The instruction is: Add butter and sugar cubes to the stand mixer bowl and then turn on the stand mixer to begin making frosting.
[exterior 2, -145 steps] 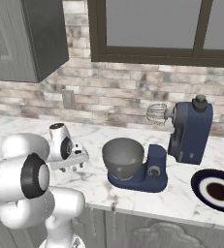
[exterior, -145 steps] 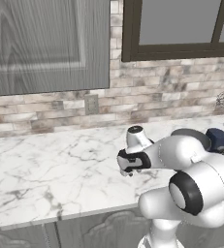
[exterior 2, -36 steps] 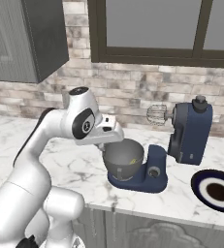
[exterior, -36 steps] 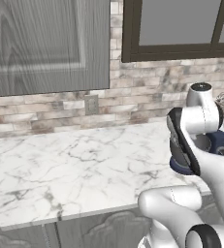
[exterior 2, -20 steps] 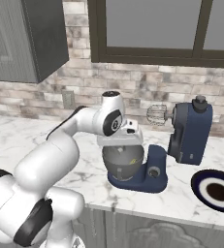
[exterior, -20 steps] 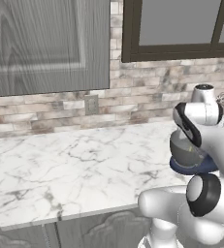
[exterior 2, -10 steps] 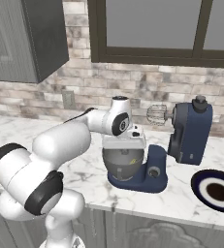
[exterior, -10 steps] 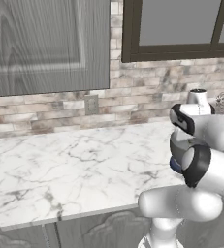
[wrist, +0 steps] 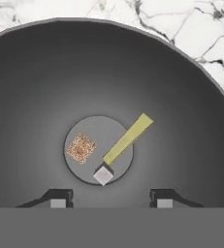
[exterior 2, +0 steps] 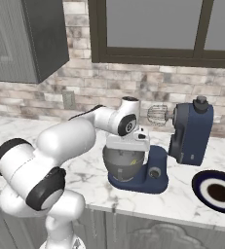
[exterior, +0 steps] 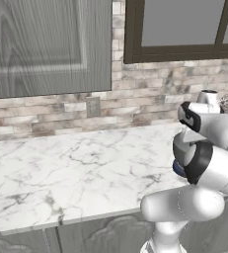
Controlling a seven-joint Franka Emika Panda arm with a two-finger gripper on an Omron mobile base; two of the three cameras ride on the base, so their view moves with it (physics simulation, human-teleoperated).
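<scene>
Inside the stand mixer [exterior 2: 182, 141] bowl [wrist: 36, 87], butter [wrist: 80, 148] and sugar cubes [wrist: 103, 175] lie apart beneath the spread, empty tool [wrist: 111, 202].

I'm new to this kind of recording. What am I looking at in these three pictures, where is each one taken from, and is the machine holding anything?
It is a rendered kitchen with a white robot arm on a driving base. Two pictures come from cameras on the base, behind the arm to its left and right. The third looks down from the hand itself.

On the marble counter stands a navy-blue stand mixer with its head tilted back, and a dark plate beside it. The hand hangs over the grey mixer bowl. In the hand view, a tan sugar cube, a pale sugar cube and a yellowish stick of butter lie on the bowl's bottom. The fingers stand apart and hold nothing.
</scene>
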